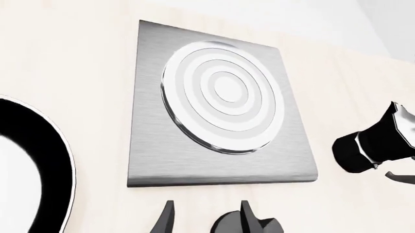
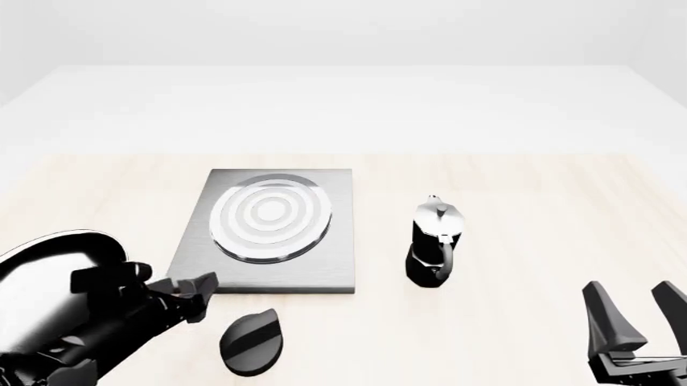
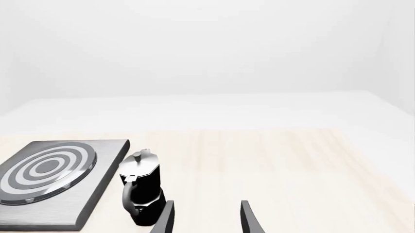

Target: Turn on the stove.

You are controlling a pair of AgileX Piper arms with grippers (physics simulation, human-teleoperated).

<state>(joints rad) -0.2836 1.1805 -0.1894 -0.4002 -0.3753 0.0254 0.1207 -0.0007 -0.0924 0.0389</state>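
dark-grey stove point(image 2: 322, 265) with silver rings, black knob point(image 2: 250, 342), pale table point(image 2: 516, 233).

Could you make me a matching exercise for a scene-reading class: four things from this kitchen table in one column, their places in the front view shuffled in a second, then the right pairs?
Column one:
1. flat square dark-grey metal stove slab with silver rings
2. small black oval knob with a ridge
3. black-and-silver moka pot
4. black frying pan

Column two:
A. at the left edge, behind the left arm
B. right of the slab, standing upright
C. mid-table, left of the pot
D. in front of the slab's near edge, beside the left gripper

Pairs: 1-C, 2-D, 3-B, 4-A
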